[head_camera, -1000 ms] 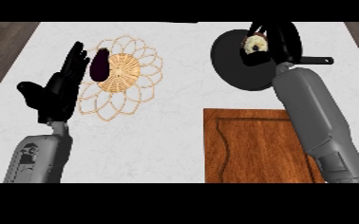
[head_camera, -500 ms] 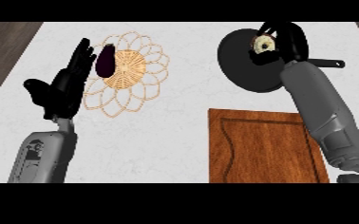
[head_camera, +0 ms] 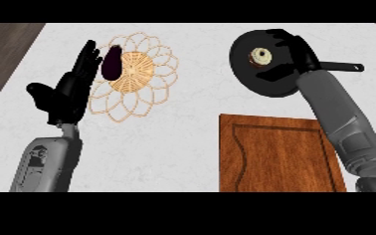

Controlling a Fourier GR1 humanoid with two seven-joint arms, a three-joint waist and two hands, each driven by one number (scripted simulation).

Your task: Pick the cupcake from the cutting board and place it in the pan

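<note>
The cupcake, pale topped with a brown base, lies inside the black pan at the back right of the counter. My right hand hovers over the pan just right of the cupcake, its fingers spread above and below it and not pressed against it. The hand's black fingers blend into the pan's dark surface. The wooden cutting board lies bare at the front right, below my right forearm. My left hand rests open, fingers up, at the left.
A woven flower-shaped mat lies left of centre with a dark purple eggplant on its left part, close to my left fingers. The pan's handle points right. A dark strip borders the counter's far left edge.
The cupcake has come down into the pan and now shows whole, no longer covered by my right fingers. The left hand has stayed where it was.
</note>
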